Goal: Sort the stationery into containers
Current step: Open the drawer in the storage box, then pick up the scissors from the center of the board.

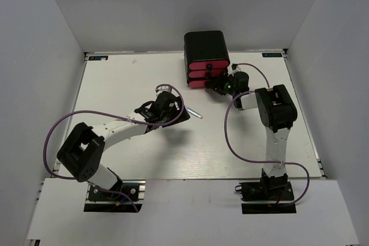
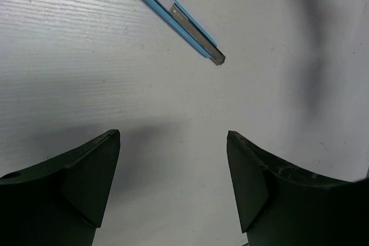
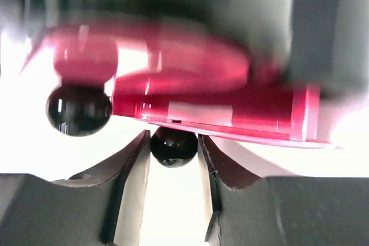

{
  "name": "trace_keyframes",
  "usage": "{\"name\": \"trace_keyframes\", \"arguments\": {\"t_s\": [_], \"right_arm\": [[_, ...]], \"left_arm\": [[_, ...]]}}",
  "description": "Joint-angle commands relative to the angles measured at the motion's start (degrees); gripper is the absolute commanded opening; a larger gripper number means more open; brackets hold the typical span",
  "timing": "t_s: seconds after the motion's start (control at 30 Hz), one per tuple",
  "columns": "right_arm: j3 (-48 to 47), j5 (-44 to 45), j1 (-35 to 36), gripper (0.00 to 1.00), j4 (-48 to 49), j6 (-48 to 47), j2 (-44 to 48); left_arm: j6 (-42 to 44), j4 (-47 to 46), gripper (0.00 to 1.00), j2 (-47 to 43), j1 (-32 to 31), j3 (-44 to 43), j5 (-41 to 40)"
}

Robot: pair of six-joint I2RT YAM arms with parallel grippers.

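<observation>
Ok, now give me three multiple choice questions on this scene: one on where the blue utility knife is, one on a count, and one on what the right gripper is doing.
1. Where is the blue utility knife relative to the left gripper?
A) clamped between its fingers
B) lying on the table ahead of its open fingers
C) resting on top of it

2. How many pink drawers does the black box show?
A) one
B) three
C) five

3. What state is the right gripper in?
A) open, clear of the box
B) holding a pen
C) shut on a drawer knob

Answers:
1 B, the left wrist view shows the utility knife flat beyond spread, empty fingers.
2 B, the top view shows three stacked pink fronts.
3 C, the right wrist view shows a finger pressed on each side of the black knob.
</observation>
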State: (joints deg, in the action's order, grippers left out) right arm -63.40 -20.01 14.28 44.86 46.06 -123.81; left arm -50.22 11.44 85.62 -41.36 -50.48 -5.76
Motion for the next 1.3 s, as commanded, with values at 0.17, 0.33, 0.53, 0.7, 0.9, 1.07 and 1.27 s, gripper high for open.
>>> {"name": "trace_keyframes", "arguments": {"t_s": [0.17, 0.33, 0.53, 0.7, 0.9, 1.07, 1.27], "right_arm": [[10.3, -1.2, -0.1, 0.24, 1.9, -0.4, 7.8], [11.6, -1.5, -0.3, 0.56, 2.3, -0.6, 9.6], [13.6, -2.8, -1.0, 0.58, 2.9, -1.7, 12.3], [19.1, -4.3, -2.0, 0.58, 3.7, -1.7, 16.2], [26.1, -6.6, -3.7, 0.58, 6.5, -1.9, 22.4], [32.4, -8.0, -5.7, 0.58, 7.5, -2.7, 27.6], [36.3, -11.0, -7.2, 0.58, 10.4, -2.8, 31.3]], "left_arm": [[-0.8, -2.0, 0.84, 8.4, 0.0, -7.5, -4.0], [-2.4, 0.5, 0.84, 14.4, 0.5, -13.3, -6.4], [-5.9, 4.4, 0.82, 20.0, 0.5, -20.6, -9.7], [-9.4, 10.6, 0.79, 24.8, 1.0, -26.6, -11.5], [-13.5, 20.0, 0.72, 28.3, 1.0, -31.5, -14.2], [-17.7, 28.3, 0.71, 32.8, 1.0, -37.5, -14.8], [-18.9, 33.5, 0.69, 38.0, 1.0, -44.5, -14.2]]}}
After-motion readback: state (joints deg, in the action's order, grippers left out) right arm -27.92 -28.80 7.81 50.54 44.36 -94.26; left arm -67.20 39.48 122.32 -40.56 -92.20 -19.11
